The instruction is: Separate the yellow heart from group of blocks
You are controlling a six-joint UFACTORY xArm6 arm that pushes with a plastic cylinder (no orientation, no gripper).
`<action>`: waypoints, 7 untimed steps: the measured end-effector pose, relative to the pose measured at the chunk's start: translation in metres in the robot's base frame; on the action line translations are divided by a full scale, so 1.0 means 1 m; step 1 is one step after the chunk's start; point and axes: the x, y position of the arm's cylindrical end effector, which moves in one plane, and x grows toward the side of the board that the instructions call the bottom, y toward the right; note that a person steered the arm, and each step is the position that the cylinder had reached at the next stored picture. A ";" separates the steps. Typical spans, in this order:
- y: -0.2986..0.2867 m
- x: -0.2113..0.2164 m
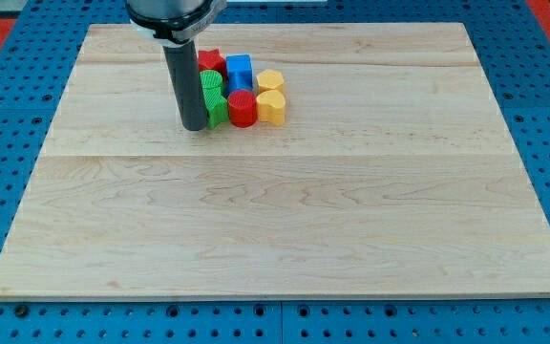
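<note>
The yellow heart (271, 107) lies at the right end of a tight cluster of blocks near the view's top, left of centre. It touches a red cylinder (243, 109) on its left and a yellow hexagon-like block (271, 81) just above it. A blue cube (240, 71), a red star (210, 62) and green blocks (214, 96) make up the rest of the cluster. My tip (195, 126) stands on the board at the cluster's left edge, against the green blocks, on the far side from the heart.
The wooden board (285, 210) lies on a blue pegboard table (8, 143). The rod's dark body rises from the tip to the arm's mount at the view's top and hides part of the red star and green blocks.
</note>
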 end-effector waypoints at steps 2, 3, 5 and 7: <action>-0.024 0.000; -0.032 0.000; 0.058 0.035; 0.174 -0.034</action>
